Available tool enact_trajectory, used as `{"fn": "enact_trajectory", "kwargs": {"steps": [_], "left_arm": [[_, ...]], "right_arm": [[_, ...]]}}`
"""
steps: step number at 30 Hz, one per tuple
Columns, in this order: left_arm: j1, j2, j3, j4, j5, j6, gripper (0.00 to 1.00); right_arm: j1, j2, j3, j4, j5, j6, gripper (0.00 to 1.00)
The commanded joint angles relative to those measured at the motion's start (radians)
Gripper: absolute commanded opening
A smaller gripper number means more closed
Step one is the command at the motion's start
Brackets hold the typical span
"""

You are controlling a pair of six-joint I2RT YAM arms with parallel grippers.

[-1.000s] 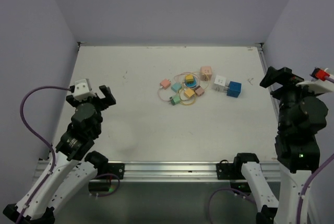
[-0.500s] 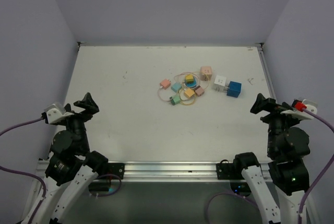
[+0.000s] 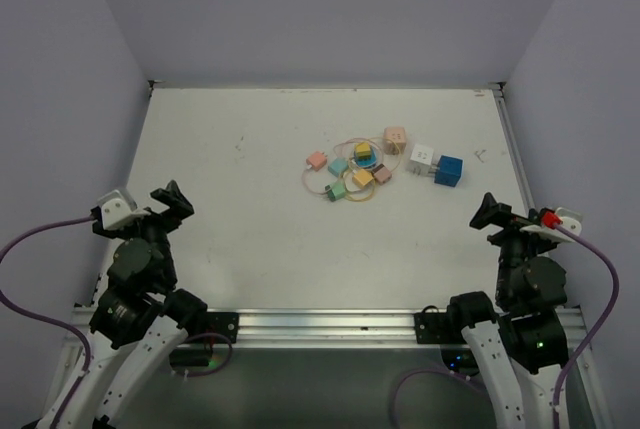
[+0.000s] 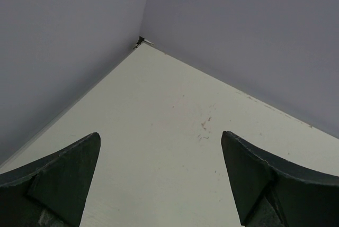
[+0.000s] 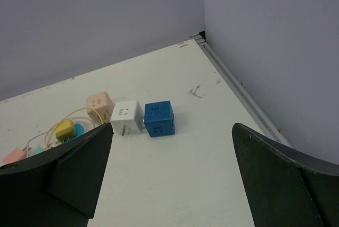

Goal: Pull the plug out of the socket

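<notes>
A white cube sits beside a blue cube at the right of the table's middle. Both also show in the right wrist view, the white cube (image 5: pixel 126 117) left of the blue cube (image 5: pixel 159 118), joined by metal prongs. My right gripper (image 3: pixel 500 217) is open and empty, well short of them near the right edge, and its jaws (image 5: pixel 172 127) frame them from a distance. My left gripper (image 3: pixel 160 204) is open and empty at the far left, and in its own view (image 4: pixel 160 137) only bare table lies ahead.
A beige cube (image 3: pixel 395 139) and several small coloured plugs on thin looped cords (image 3: pixel 352 171) lie just left of the white cube. A metal rail (image 5: pixel 241 87) runs along the table's right edge. Walls close the back and both sides.
Both arms have drawn back toward the near edge. The right gripper has dropped from beside the blue cube's level to nearer the front. The cubes have not moved.
</notes>
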Motion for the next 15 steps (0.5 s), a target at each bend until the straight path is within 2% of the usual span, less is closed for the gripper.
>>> {"fn": "enact_trajectory", "kwargs": {"steps": [1,15], "left_arm": [[0.005,0.026,-0.001,0.043,-0.038,0.026,1.00],[0.005,0.017,-0.009,0.054,-0.030,0.038,1.00]], "right_arm": [[0.006,-0.006,-0.002,0.073,-0.026,-0.012,0.99],[0.006,-0.008,-0.005,0.078,-0.050,-0.018,0.99]]}}
